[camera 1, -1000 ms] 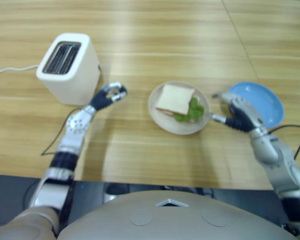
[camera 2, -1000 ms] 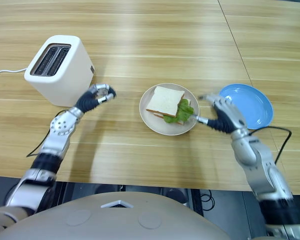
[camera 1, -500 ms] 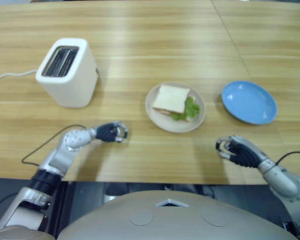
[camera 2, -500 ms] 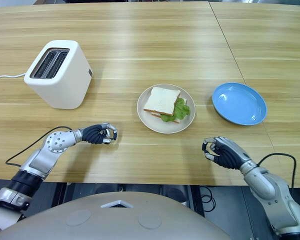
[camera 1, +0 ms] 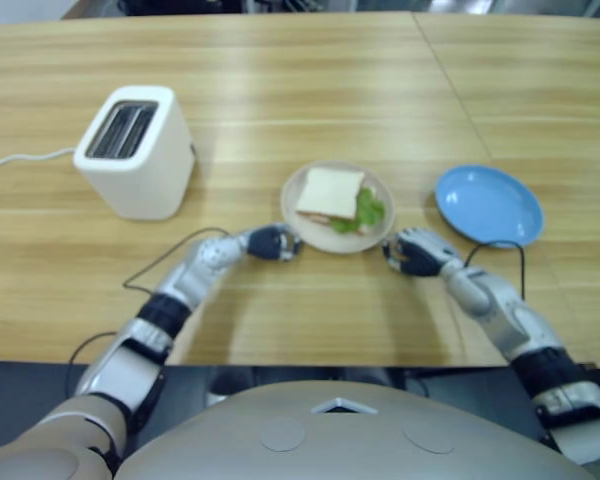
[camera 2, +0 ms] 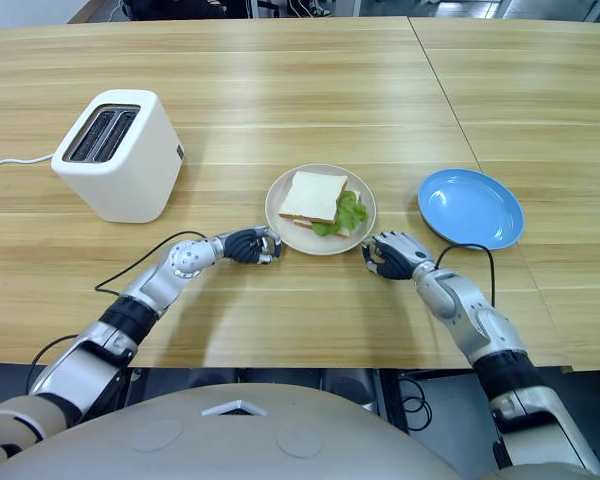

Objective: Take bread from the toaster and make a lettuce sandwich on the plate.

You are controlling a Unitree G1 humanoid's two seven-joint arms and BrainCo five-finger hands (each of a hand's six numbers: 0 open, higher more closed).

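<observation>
One wooden table [camera 2: 280,80] carries everything, with a seam running across its right part. One white toaster [camera 2: 115,155] stands upright at the left, with two dark slots in its top and one white cord [camera 2: 10,162] leading off the left edge.

There are two plates. The blue plate [camera 2: 470,207] lies at the right, with nothing on it. The beige plate [camera 2: 325,245] sits in the middle, well apart from the toaster and near the blue plate without touching it. On the beige plate lies one sandwich [camera 2: 312,196], its white top slice uppermost. One green lettuce [camera 2: 350,212] leaf pokes out from its right side, still within the rim.

Two robot hands flank the beige plate at its near edge. The left robot hand [camera 2: 250,245] is just beside the plate's near-left rim, its fingers curled in on nothing. The right robot hand [camera 2: 395,255] is just beside the near-right rim, between the two plates, also curled on nothing. I cannot tell whether either one touches the rim.

Two thin black cables are attached to the robot's arms: a cable loop [camera 2: 145,260] by the left forearm and a cable arc [camera 2: 480,250] over the right forearm.
</observation>
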